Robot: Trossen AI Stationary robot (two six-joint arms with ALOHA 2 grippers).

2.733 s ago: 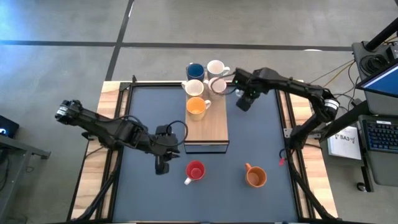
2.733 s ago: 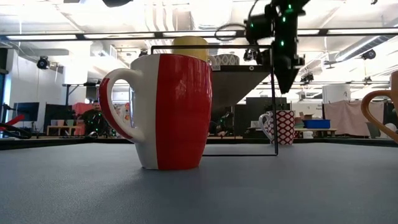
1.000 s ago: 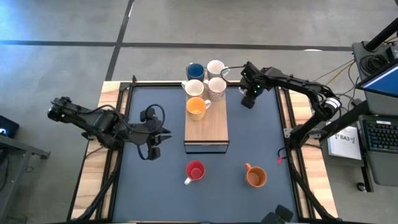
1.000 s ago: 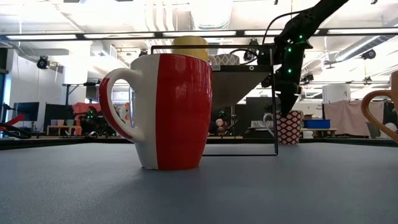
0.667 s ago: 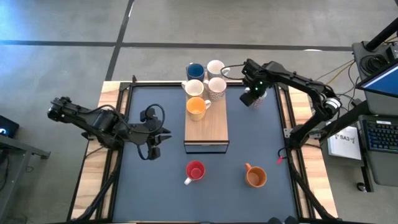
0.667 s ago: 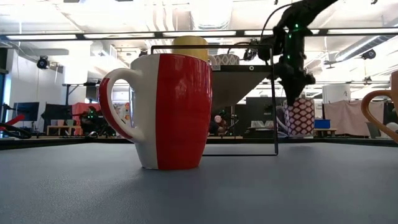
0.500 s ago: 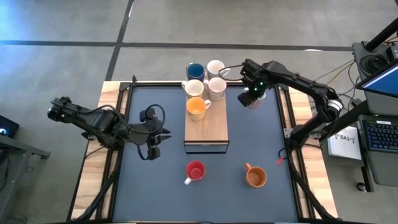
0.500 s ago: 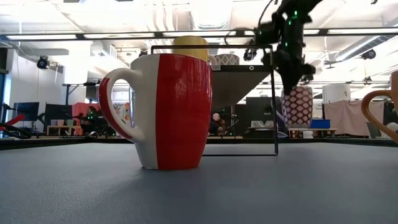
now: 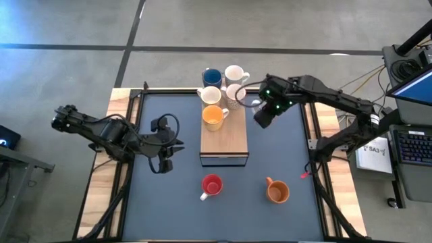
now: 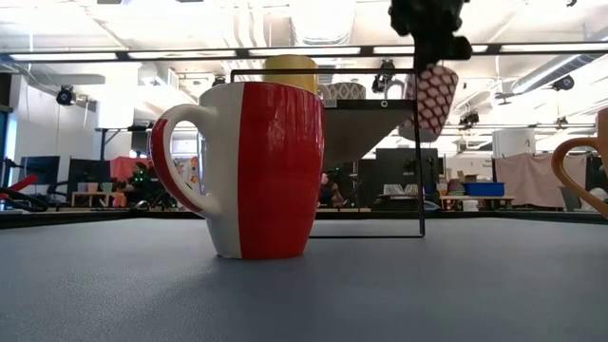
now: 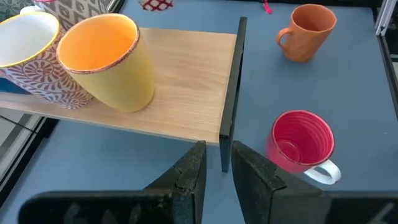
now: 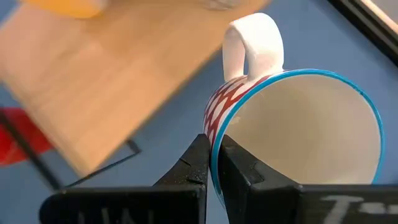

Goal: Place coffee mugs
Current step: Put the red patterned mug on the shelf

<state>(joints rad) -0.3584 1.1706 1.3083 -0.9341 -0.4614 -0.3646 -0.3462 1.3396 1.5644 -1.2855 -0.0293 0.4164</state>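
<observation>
Right gripper (image 12: 212, 163): jaws clenched on the rim of a red-and-white patterned mug (image 12: 292, 134) with a blue lip, one finger inside the wall and one outside, beside the white handle. The mug hangs tilted, clear of the table (image 9: 283, 155), just off the right side of the light-wood board (image 9: 225, 138), toward the table's far edge.

On the board's far end stand a yellow-orange mug (image 9: 213, 117), a white mug (image 9: 210, 95) and a patterned mug (image 9: 234, 93); a blue mug (image 9: 212, 76) and another white mug (image 9: 234, 73) sit at the far edge.

Left gripper (image 11: 216, 163): jaws slightly parted, grasping nothing, over the table left of the board. Near the front edge stand a red mug (image 9: 212, 185) and a brown-orange mug (image 9: 277, 192).
</observation>
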